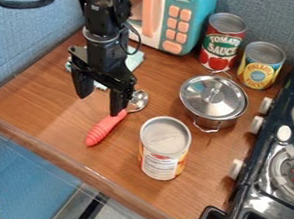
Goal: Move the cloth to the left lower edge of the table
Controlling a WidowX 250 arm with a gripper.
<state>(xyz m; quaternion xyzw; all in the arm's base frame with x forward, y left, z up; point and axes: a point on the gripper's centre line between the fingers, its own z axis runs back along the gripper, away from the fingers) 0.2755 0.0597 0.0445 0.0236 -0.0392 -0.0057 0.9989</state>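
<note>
the stove (269, 203) sits nearest. over the tabletop (49, 104), the claw (98, 104) hangs spread open, empty, with the pale green cloth (135, 61) partly behind it. swinging too low could knock the red-handled spoon (105, 128); a shallow pinch could let the cloth slip.

Toy kitchen, shown by the small stove (255, 190) and toy microwave (194, 16).

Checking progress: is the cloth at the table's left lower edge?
No, the cloth lies behind the gripper, near the toy microwave.
</note>
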